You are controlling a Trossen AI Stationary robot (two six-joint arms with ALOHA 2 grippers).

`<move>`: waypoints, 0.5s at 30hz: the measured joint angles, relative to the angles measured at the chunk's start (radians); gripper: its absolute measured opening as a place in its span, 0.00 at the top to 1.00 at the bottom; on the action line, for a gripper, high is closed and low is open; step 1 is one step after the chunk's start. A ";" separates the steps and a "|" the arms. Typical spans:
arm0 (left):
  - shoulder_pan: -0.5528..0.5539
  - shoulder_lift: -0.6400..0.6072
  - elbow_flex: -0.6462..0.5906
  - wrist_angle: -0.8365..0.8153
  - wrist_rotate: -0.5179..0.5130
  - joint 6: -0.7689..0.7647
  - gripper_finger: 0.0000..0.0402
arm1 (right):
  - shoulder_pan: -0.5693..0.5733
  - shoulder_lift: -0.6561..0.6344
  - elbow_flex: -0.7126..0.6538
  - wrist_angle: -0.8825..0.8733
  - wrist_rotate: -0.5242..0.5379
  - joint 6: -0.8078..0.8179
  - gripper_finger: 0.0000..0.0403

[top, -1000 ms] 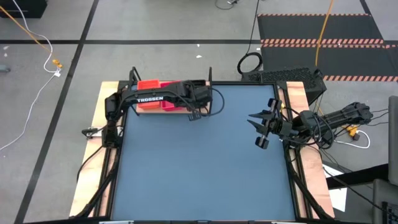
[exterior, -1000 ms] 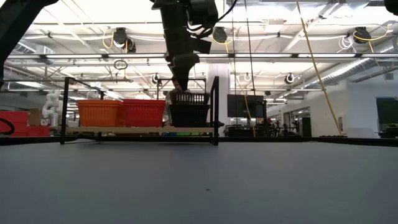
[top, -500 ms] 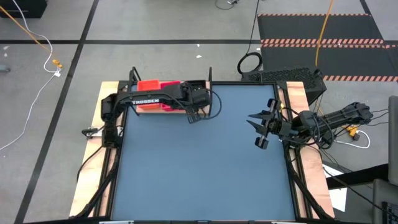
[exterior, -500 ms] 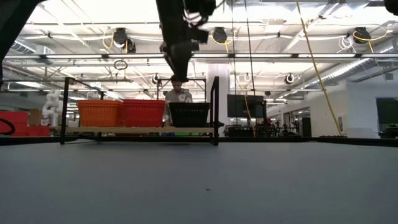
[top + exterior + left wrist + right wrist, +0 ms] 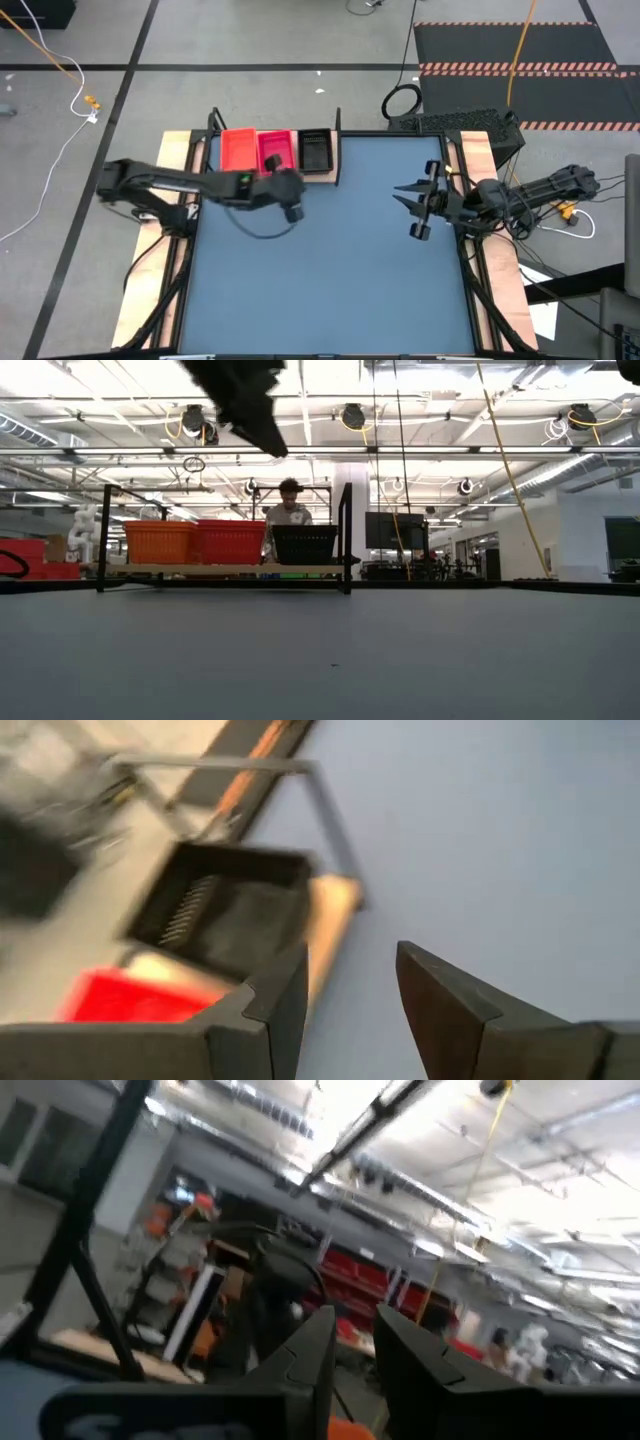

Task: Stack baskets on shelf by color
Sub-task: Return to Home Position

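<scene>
The pale wooden shelf [image 5: 330, 175] stands at the table's far left, and three basket stacks rest on it. From left to right they are orange-red [image 5: 237, 148], pink-magenta [image 5: 275, 150] and black [image 5: 316, 150]. In the low view the same stacks are orange [image 5: 160, 542], red [image 5: 230, 542] and black [image 5: 305, 544]. My left gripper [image 5: 292, 200] hangs open and empty above the table, just near of the shelf. Its wrist view looks down on the black basket [image 5: 225, 905]. My right gripper [image 5: 415, 208] waits open at the table's right side.
Black metal uprights [image 5: 346, 535] stand at the shelf's ends. A person [image 5: 290, 500] shows in the room behind the shelf. The blue-grey table [image 5: 330, 280] stretches bare between the arms and toward the near edge.
My left gripper was down on the black stack's top basket at the shelf's right end. It has risen off it and drawn back toward the table's left and near side. The top black basket has settled lower into its stack and stays on the shelf.
</scene>
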 joint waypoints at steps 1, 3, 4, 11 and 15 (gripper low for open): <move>-0.002 -0.054 -0.077 0.087 0.048 0.006 0.61 | -0.004 0.000 0.000 -0.019 0.016 0.001 0.84; -0.006 -0.161 -0.215 0.247 0.126 0.035 0.61 | -0.014 -0.001 0.000 -0.071 0.059 0.014 0.84; -0.006 -0.216 -0.282 0.323 0.143 0.052 0.61 | -0.020 0.000 0.000 -0.096 0.086 0.024 0.84; 0.017 -0.576 -0.635 0.669 0.186 0.133 0.61 | -0.046 -0.031 0.000 -0.316 0.250 0.233 0.84; 0.030 -0.752 -0.747 0.676 0.216 0.142 0.61 | -0.029 -0.104 0.000 -0.521 0.251 0.421 0.84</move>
